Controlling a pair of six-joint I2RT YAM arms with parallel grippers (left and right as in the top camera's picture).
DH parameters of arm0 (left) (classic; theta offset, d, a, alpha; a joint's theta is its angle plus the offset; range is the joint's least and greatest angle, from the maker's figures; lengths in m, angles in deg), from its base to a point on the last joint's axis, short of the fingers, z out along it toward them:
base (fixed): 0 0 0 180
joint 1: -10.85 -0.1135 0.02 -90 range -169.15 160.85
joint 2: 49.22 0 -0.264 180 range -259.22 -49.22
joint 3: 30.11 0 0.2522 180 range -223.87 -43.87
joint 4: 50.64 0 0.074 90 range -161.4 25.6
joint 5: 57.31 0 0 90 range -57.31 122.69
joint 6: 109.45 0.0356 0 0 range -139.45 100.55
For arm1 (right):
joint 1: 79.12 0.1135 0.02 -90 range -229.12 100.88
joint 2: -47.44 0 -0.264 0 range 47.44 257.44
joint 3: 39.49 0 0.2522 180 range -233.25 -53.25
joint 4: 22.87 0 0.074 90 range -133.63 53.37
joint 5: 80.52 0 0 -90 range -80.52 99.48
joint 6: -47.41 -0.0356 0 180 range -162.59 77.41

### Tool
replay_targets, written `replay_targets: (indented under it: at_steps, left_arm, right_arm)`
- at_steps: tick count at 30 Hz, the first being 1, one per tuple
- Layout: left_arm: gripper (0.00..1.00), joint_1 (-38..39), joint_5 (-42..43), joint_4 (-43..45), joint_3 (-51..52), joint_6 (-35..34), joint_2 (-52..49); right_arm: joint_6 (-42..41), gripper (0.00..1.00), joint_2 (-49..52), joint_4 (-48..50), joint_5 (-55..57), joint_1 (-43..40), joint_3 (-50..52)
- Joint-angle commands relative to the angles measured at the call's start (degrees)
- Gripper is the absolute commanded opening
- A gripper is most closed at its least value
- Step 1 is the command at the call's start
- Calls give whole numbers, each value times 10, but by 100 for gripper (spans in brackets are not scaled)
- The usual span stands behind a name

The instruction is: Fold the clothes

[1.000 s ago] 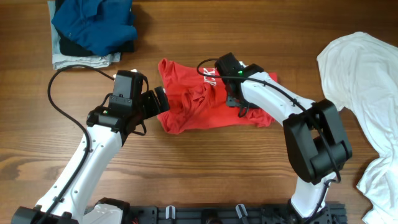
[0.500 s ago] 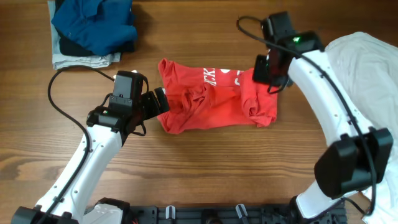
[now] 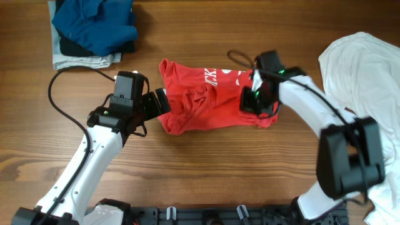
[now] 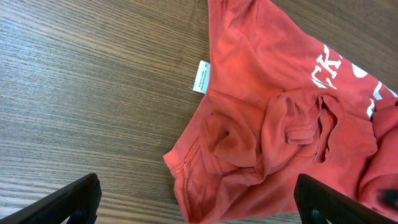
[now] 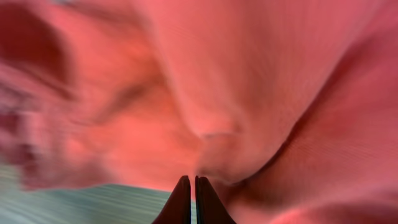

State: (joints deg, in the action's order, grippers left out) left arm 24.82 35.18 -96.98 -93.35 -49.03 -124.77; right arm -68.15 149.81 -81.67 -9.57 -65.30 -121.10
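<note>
The red T-shirt (image 3: 206, 103) lies crumpled in the middle of the table, white lettering showing near its top edge. My left gripper (image 3: 164, 103) sits at its left edge, open, with the wide-spread fingers (image 4: 68, 202) hovering above the table and nothing gripped. My right gripper (image 3: 253, 103) is down on the shirt's right part, shut, its tips (image 5: 191, 180) pinching a fold of red cloth (image 5: 249, 74). A plain white shirt (image 3: 369, 75) lies spread at the right side of the table.
A pile of blue and grey garments (image 3: 94, 25) lies at the back left. A white label (image 4: 201, 77) sticks out of the red shirt's edge. Bare wooden table (image 3: 206, 169) shows in front of the shirt.
My right arm swung from the shirt's middle out to its upper right corner and has come back down onto its right part, with the jaws going from open to shut. The left arm has not moved.
</note>
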Motion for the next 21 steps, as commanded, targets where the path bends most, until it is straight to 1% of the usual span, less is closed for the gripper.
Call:
replay_targets:
  at_steps: [1,3,7,9,10,12,15,16,18,19,20,21]
  left_arm:
    - [100,0,-2,2,-7,9,-3]
    - [100,0,-2,2,-7,9,-3]
    - [100,0,-2,2,-7,9,-3]
    - [100,0,-2,2,-7,9,-3]
    - [100,0,-1,1,-7,9,-3]
    - [100,0,-2,-8,-7,9,-3]
    - [100,0,-2,-18,-7,9,-3]
    - [100,0,-2,-18,-7,9,-3]
    - [100,0,-2,-18,-7,9,-3]
    - [100,0,-2,-18,-7,9,-3]
    - [100,0,-2,-18,-7,9,-3]
    - [100,0,-2,-18,-7,9,-3]
  right_arm:
    - [32,9,-79,13,15,-43,-75]
    - [32,9,-68,22,45,-62,-76]
    - [31,8,46,38,22,-66,-76]
    - [47,6,103,78,-42,-66,-76]
    - [44,4,128,100,-55,-66,-76]
    - [43,4,160,150,-53,-66,-76]
    - [36,4,142,160,-23,-67,-83]
    - [31,4,107,142,-6,-67,-95]
    - [29,4,54,120,-10,-67,-101]
    - [33,10,12,99,-35,-67,-101]
    - [57,23,-19,63,-59,-67,-100]
    - [80,24,-30,27,-60,-67,-100]
